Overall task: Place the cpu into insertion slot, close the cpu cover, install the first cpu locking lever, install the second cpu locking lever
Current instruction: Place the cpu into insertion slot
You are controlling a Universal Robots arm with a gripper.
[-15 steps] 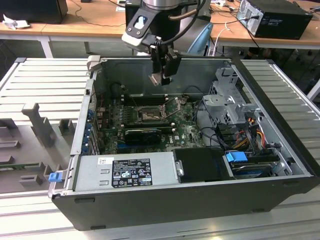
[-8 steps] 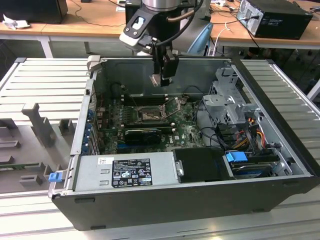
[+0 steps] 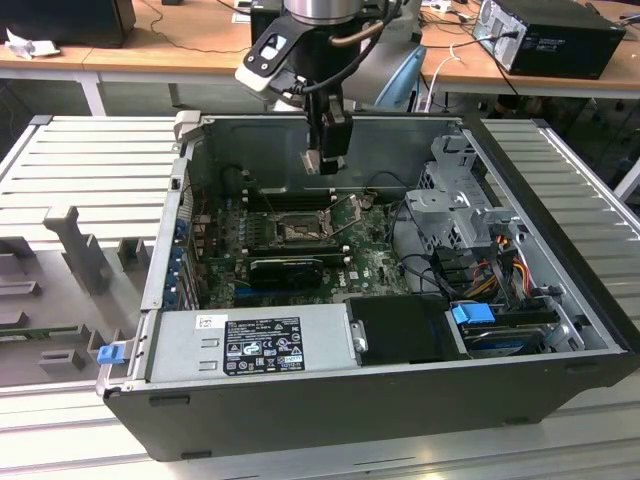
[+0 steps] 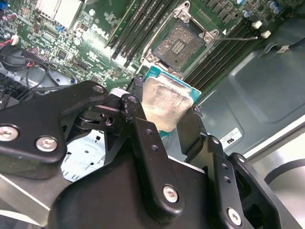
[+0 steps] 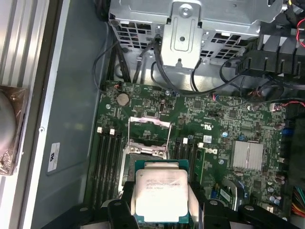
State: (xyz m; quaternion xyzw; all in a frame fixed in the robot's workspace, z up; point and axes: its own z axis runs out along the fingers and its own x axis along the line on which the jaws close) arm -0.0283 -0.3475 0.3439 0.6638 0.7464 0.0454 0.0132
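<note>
Pincer, closed on the cpu, is shown at upper centre of the exterior view, the insertion slot lying below it in frame, apart.

A black label on the grey power supply carries rows of white print and small marks, too fine to read in the exterior view. A small white label just beside it is equally illegible. In the first wrist view the cpu bears a few lines of faint print on its metal face, none legible. A white sticker with a dark mark and tiny lines stands on the case wall. In the second wrist view the green motherboard shows a white printed logo and tiny component markings
</note>
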